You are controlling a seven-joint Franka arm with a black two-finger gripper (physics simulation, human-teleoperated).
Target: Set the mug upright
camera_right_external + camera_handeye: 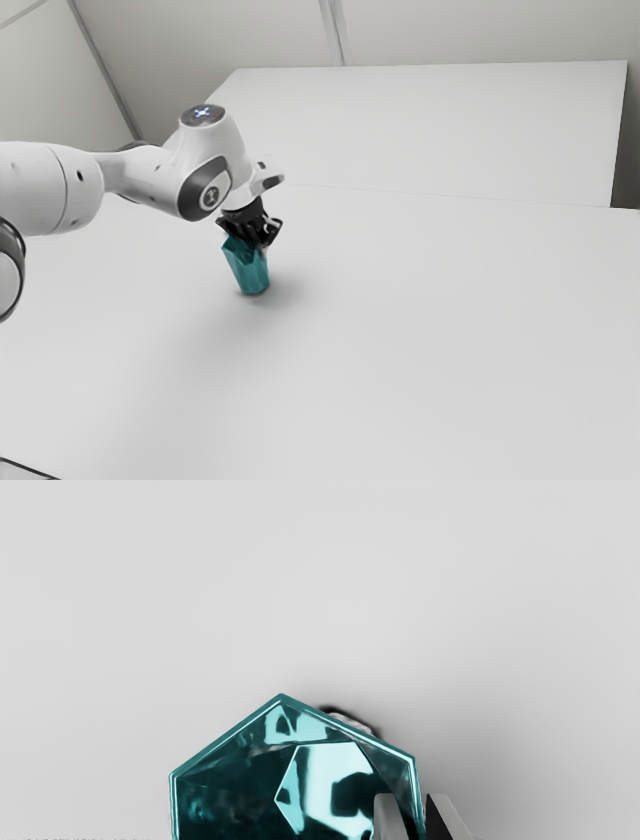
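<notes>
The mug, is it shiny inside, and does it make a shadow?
Wrist view: yes, pale glare patches shine inside the mug, next to very dark ones; exterior view: a soft grey shadow with fuzzy edges lies on the table around the mug's bottom.

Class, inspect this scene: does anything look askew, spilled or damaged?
The mug looks slightly askew in the gripper: its rim sits toward the exterior view's left of its base, though the camera's angle may exaggerate that. No spill or damage stands out.

White table, seemingly pale walls
</notes>
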